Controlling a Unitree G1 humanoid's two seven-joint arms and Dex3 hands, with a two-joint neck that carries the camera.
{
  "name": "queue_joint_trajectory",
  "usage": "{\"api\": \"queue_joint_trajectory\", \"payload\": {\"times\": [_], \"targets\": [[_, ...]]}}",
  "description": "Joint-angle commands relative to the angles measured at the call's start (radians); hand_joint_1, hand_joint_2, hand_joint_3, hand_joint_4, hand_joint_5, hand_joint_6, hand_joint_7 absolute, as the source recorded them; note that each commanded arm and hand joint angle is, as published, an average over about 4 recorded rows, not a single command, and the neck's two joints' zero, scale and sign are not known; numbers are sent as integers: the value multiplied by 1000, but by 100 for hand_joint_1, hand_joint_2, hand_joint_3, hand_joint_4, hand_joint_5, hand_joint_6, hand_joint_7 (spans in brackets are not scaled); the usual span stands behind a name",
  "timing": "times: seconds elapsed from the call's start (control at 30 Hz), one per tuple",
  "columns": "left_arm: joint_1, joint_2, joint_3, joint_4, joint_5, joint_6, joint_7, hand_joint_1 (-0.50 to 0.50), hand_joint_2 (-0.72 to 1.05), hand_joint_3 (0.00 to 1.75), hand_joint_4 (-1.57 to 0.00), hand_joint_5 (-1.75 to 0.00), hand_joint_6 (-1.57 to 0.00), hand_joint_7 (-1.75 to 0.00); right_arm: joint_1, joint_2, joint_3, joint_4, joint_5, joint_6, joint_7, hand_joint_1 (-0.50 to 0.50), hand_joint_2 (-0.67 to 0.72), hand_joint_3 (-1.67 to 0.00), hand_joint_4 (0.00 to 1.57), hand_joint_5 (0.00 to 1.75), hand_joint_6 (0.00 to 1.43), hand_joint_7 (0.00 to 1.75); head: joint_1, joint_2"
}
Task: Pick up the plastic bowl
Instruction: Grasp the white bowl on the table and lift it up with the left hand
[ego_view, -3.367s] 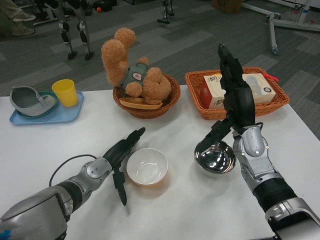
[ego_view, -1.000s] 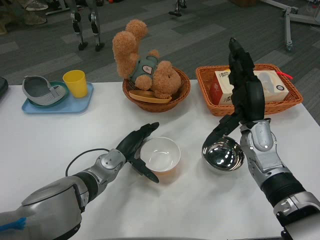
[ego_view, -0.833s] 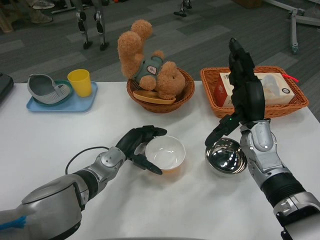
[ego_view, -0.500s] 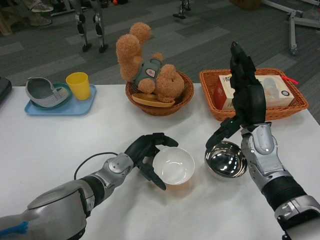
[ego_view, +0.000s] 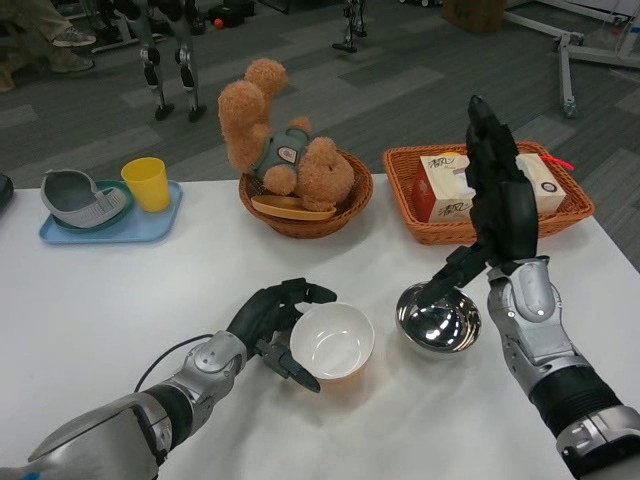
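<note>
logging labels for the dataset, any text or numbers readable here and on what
No text here can be read for certain.
Box in the rectangular wicker basket: dark print on its white upper face, too small to read.
Teddy bear in the round basket: a small badge on its vest, blurred.
Plastic bowl, metal bowl, yellow cup: no markings visible.
</note>
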Motion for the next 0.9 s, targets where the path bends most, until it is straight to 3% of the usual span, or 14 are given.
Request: {"api": "queue_joint_trajectory", "payload": {"times": [0.03, 0.2, 0.33, 0.47, 0.6, 0.7, 0.9], "targets": [[41, 56, 71, -97, 7, -12, -37, -29, 69, 0, -143, -175, -130, -168, 15, -6, -1, -16, 4, -12, 0, -46, 72, 0, 0, 0, 0, 7, 5, 13], [97, 129, 196, -271, 67, -10, -38, -15, 76, 0, -136, -175, -103, -168, 27, -3, -2, -23, 4, -12, 0, -46, 72, 0, 0, 0, 0, 7, 8, 34], [173, 156, 401, -457, 198, 40, -38, -10, 80, 0, -134, -175, -94, -168, 38, 1, -5, -26, 3, -12, 0, -46, 72, 0, 0, 0, 0, 7, 16, 71], [244, 157, 595, -654, 331, 172, -39, -8, 87, 0, -131, -175, -91, -168, 41, 7, -8, -26, 4, -13, 0, -47, 72, 0, 0, 0, 0, 7, 23, 105], [298, 157, 769, -898, 450, 384, -70, -8, 87, 0, -131, -175, -89, -168, 41, 12, -9, -16, 4, -13, 0, -46, 72, 0, 0, 0, 0, 7, 26, 130], [316, 158, 851, -1030, 503, 516, -106, -8, 87, 0, -132, -175, -89, -168, 41, 13, -8, -8, 5, -14, 1, -46, 72, 0, 0, 0, 0, 7, 26, 149], [322, 158, 936, -1164, 544, 677, -170, -8, 87, 0, -135, -175, -86, -168, 39, 12, -5, 3, 4, -14, 1, -46, 72, 0, 0, 0, 0, 7, 20, 196]]}}
